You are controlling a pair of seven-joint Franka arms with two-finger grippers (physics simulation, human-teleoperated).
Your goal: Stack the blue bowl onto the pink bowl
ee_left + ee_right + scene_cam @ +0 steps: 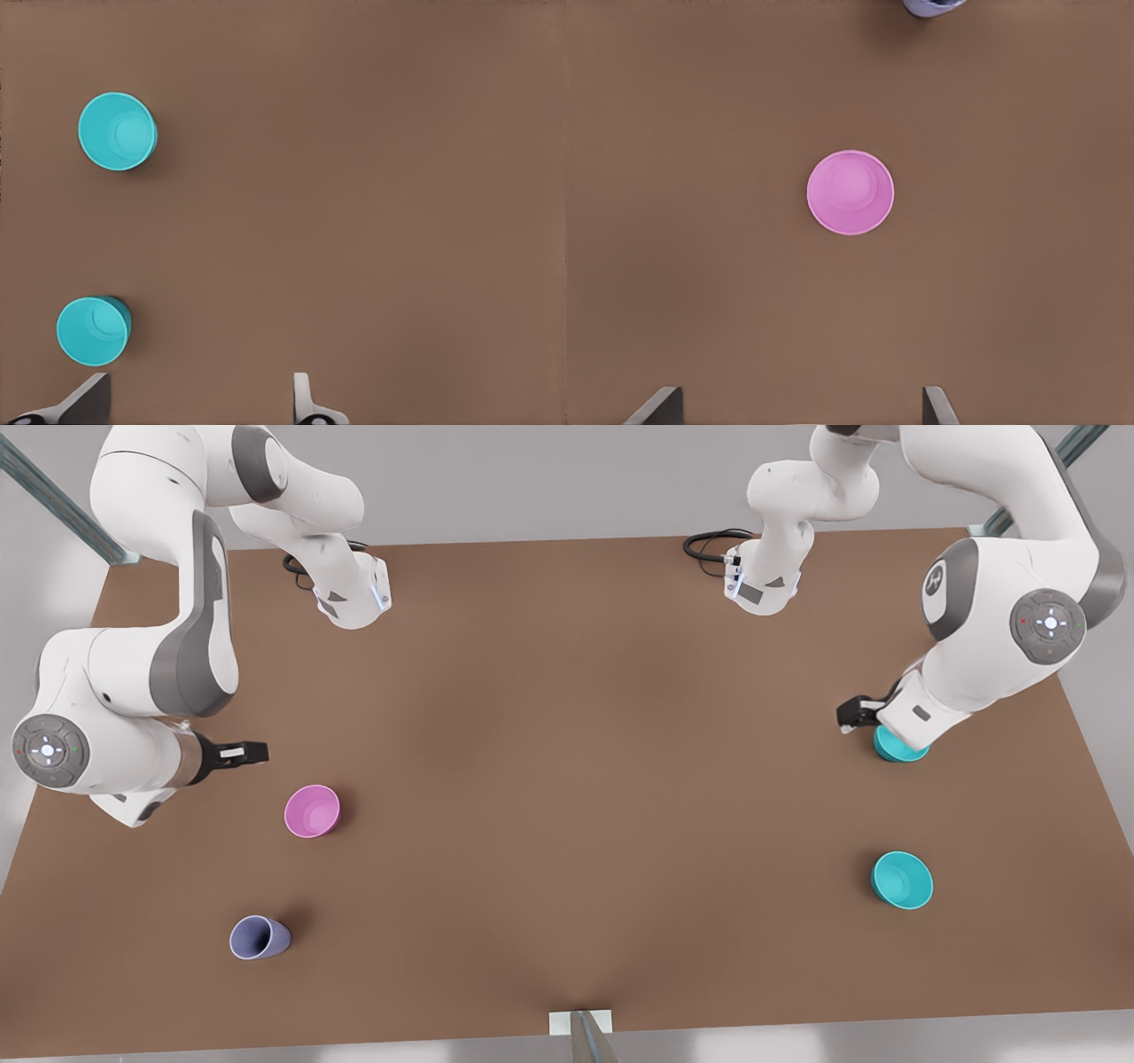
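Brown table [567,735] is seen, with grey walls behind. Three bowls and one purple cup [259,937] are counted on it. The blue bowl [902,880] is set at the front view's right, well apart from the pink bowl [312,810]. The left hand [855,713] is held wide open and empty by the darker bowl [899,748]. The right hand [244,753] is held wide open and empty near the pink bowl.

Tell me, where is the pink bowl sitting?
The pink bowl stands on the table's front-view left side, just above the lavender cup in the picture.

Left gripper [849,716] and right gripper [257,752] hang spread (both aloft).
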